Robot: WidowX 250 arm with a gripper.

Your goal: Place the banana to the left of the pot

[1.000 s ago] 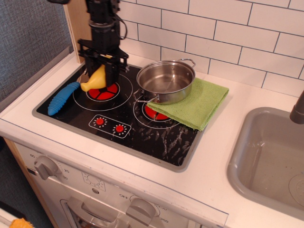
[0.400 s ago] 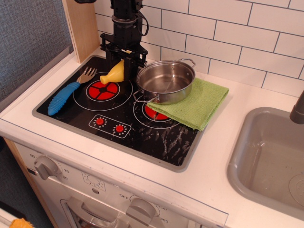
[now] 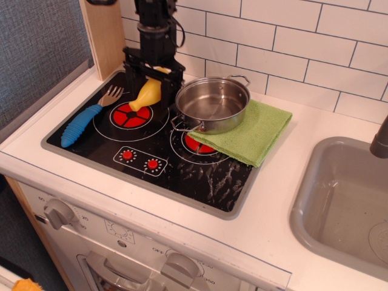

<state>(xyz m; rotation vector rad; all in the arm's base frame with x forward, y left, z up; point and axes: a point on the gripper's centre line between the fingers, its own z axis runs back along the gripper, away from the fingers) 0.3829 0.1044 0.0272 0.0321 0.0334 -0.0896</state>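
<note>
The yellow banana (image 3: 147, 94) hangs tilted in my black gripper (image 3: 153, 82), its narrow neck pointing down-left over the back left red burner (image 3: 128, 115). The gripper is shut on the banana's thick upper end, just left of the pot. The shiny steel pot (image 3: 212, 103) with two loop handles stands on the stove, partly on a green cloth (image 3: 253, 130). Whether the banana's tip touches the stove surface is unclear.
A fork with a blue handle (image 3: 85, 121) lies at the stove's left edge. A wooden panel (image 3: 103, 33) stands behind left. The stove knobs markings (image 3: 139, 159) are at the front. A grey sink (image 3: 345, 206) is to the right.
My gripper carried the banana from over the left burner back and to the right toward the pot, then shifted slightly left and down; the pot and fork stayed put.
</note>
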